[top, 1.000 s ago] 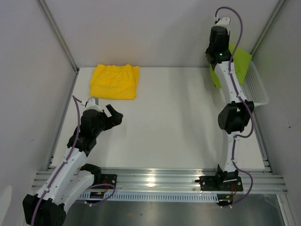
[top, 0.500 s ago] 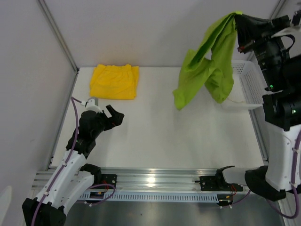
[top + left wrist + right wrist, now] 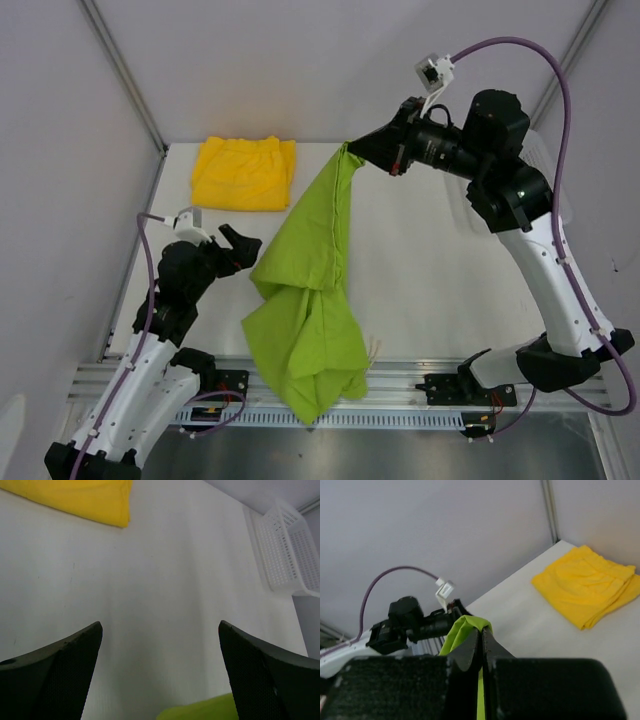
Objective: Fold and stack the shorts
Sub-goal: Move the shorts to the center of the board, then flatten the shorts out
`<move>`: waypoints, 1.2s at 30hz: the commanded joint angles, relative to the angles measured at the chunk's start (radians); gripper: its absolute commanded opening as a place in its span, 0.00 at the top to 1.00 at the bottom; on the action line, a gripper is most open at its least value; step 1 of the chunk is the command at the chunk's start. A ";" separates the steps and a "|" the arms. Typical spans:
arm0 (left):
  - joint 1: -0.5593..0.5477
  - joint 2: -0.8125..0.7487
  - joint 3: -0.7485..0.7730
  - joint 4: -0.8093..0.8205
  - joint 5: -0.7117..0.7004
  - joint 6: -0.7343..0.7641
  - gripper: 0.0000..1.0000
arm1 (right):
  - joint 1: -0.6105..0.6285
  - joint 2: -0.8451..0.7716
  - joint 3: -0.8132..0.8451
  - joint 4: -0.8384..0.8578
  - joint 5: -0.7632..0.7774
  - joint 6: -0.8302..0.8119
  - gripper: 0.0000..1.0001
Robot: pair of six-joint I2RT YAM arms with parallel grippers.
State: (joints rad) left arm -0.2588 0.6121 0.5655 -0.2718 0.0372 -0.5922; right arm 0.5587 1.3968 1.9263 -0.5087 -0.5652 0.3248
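My right claw is clamped shut on one edge of the green shorts, up at upper centre of the top view. The rest hangs as a long twisted drape running down to bottom centre, bunched at the low end. I can't tell from above whether that end touches the table. My left claw is spread wide w/ nothing in it, at centre left, just beside the drape's left fold. Its own cam shows only a sliver of green at the bottom edge, between the fingers. The yellow shorts lie folded flat at upper left of the table, well apart from both claws. The basket sits at upper right in the left wrist view.

As I read it, the step in hand is getting the green pair spread flat before any fold. To do that well:
- Come down slow, letting the low end land first, then draw the pinched edge away so the twist unrolls instead of piling up.
- Bring the left claw onto a free corner or the waistband (one pinch point alone won't open the cloth), then pull the two claws apart to tension it.
- Lay it mid-table, clear of the yellow pair, so that fold isn't dragged or rumpled.
- Don't let go until the cloth lies flat.
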 commanded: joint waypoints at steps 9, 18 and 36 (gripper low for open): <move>0.004 -0.040 -0.026 0.032 0.013 0.006 0.01 | -0.419 0.319 -0.232 0.000 0.163 0.143 0.16; 0.004 -0.045 0.002 -0.033 -0.046 0.012 0.01 | -0.107 0.107 -0.532 0.065 0.423 -0.105 0.01; 0.006 -0.104 0.042 -0.219 -0.329 -0.135 0.01 | 0.530 -0.047 -0.906 0.311 0.525 -0.366 0.08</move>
State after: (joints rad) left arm -0.2584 0.5262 0.5552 -0.4389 -0.2085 -0.6693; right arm 1.0588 1.3270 1.0172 -0.3134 -0.1265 0.0090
